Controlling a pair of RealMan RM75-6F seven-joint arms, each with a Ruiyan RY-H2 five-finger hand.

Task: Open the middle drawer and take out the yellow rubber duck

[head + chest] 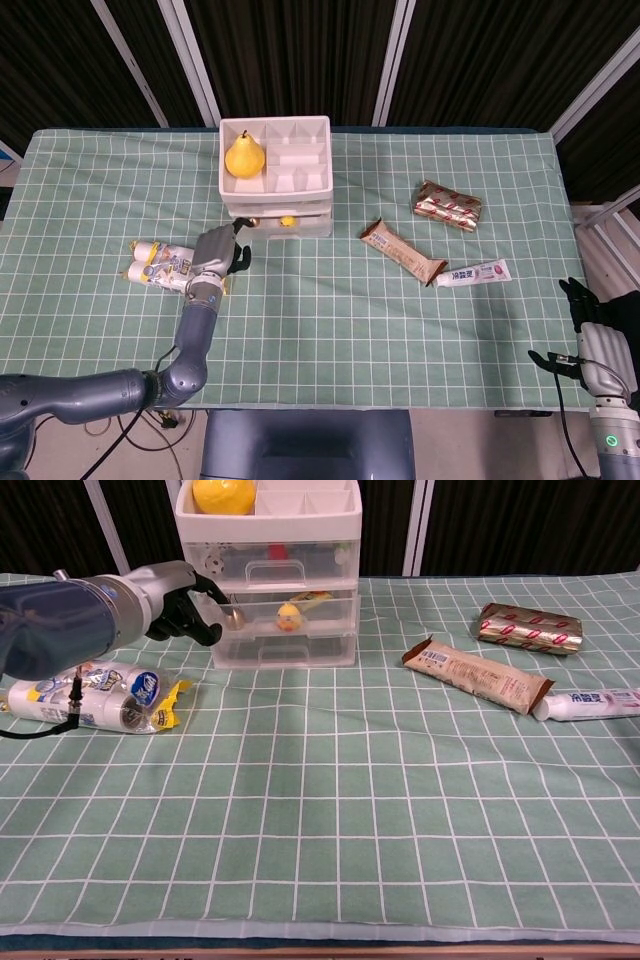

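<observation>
Duck point(289, 617) first: the yellow rubber duck sits inside the middle drawer point(283, 611) of the white drawer unit point(276, 189), seen through the clear front, a little left of centre, with a yellow strip of something lying just to its right. The drawer front looks flush with the ones above and below it, so it reads as closed. From overhead only a yellow speck shows behind the plastic (hard to make out more than that).

On top of the unit, a yellow pear point(244, 156) rests in the left compartment of the open tray.

At the unit's left front corner is the left hand point(188, 604), fingers curled, dark fingertips point(215, 588) up against the left edge of the middle drawer. It has hold of nothing that I can see; whether a fingertip is hooked on the drawer edge I cannot tell. In the head view the same hand sits just beside the unit's lower left corner.

Behind that arm, on the green checked cloth point(340, 810), lies a pair of white wrapped rolls point(100, 698) with blue and yellow print.

Well to the right lie a brown snack bar point(477, 674), a shiny brown packet point(530, 627) and a toothpaste tube point(588, 704).

The right hand point(596, 332) hangs off the table's right edge, fingers pointing up, holding nothing; how far apart the fingers are I cannot tell.
</observation>
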